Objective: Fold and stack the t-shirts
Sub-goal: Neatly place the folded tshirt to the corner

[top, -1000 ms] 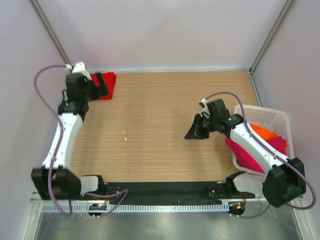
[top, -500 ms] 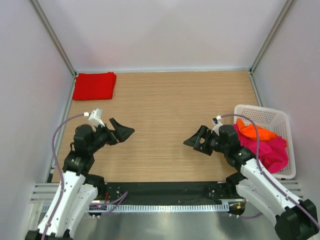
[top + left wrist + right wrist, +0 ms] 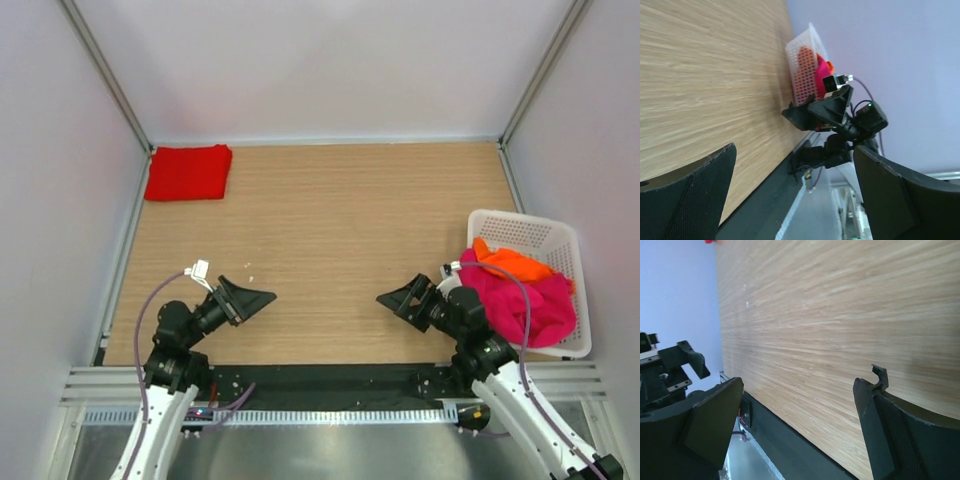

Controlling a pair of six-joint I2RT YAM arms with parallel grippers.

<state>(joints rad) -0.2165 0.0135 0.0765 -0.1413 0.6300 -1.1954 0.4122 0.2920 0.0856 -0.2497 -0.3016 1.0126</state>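
T-shirts lie in two places on the wooden desk (image 3: 330, 220). The red t-shirt (image 3: 188, 173), folded into a flat rectangle, sits in the upper left of the overhead frame, tight in the desk's far corner. The pink t-shirt (image 3: 520, 300) and the orange t-shirt (image 3: 512, 264) are heaped unfolded in the white lattice basket (image 3: 530, 228) at the right edge. The orange one shows above the pink in the frame, and the pink drapes over the basket's left rim. Both arms sit low near the bottom of the frame. The left hand (image 3: 256, 296), at lower left, and the right hand (image 3: 396, 298), at lower right, point toward each other, well apart. Each wrist view shows its fingers spread wide over the wood grain, well away from any cloth.
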